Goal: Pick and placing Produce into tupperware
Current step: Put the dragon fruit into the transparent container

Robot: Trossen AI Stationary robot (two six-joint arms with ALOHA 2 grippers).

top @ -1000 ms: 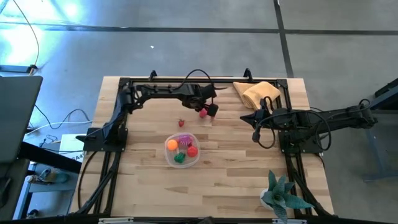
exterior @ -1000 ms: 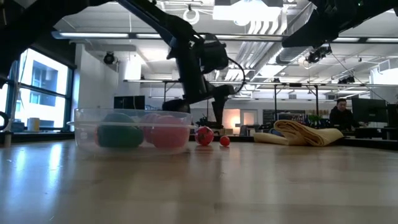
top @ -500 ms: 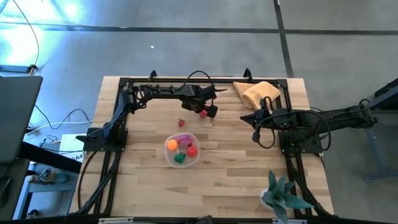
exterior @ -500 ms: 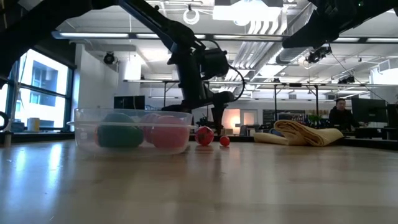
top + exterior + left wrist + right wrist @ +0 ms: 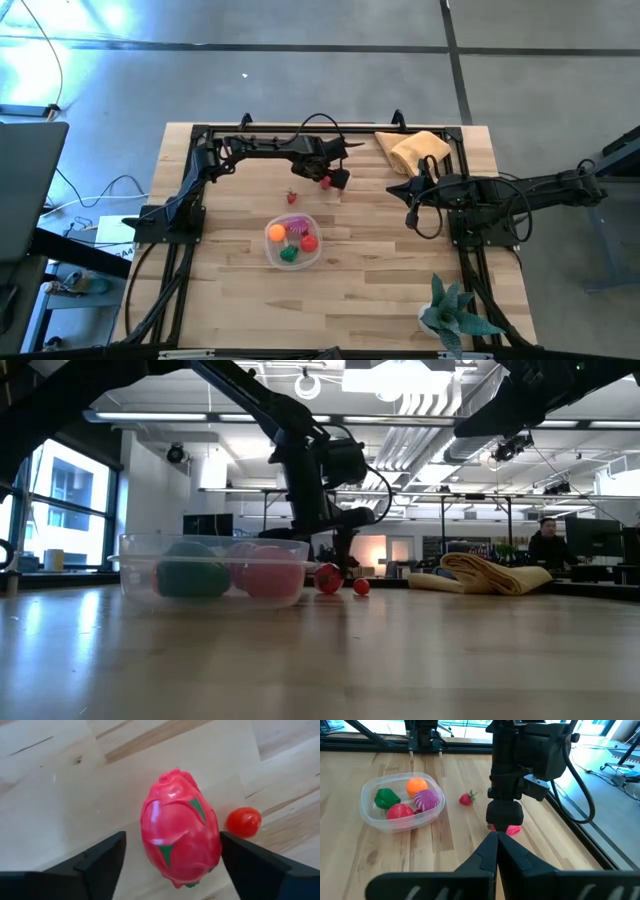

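Potted teal spiky plant (image 5: 452, 314) sits at the near right corner of the wooden desk (image 5: 380, 280). Further in, mid-desk, the clear round tupperware (image 5: 292, 241) holds five produce pieces: orange fruit (image 5: 276, 232), purple-pink cabbage-like piece (image 5: 297, 229), red tomato-like piece (image 5: 309, 242), green pepper (image 5: 288, 254), small dark red piece. Same tub in the right wrist view (image 5: 400, 800), with nothing touching it.

Right hand (image 5: 411, 216) is parked on the right side of the desk, fingers pressed together, pointing toward the middle, well apart from all produce.

Beyond the tub a small strawberry (image 5: 292, 197) lies loose on the desk; it shows red with a green top in the right wrist view (image 5: 466, 798).

Farther back, the left hand (image 5: 330, 182) is down at the desk over a pink-red dragon fruit (image 5: 181, 835). Fingers spread on either side of it, a gap visible between the left finger and the fruit, so not pinching it. Fruit rests on the wood, with a small red cherry tomato (image 5: 243, 822) just beside it.

Tan folded cloth (image 5: 414, 150) lies at the far right corner of the desk. In the low view a person (image 5: 548, 543) sits in the room behind the desk.
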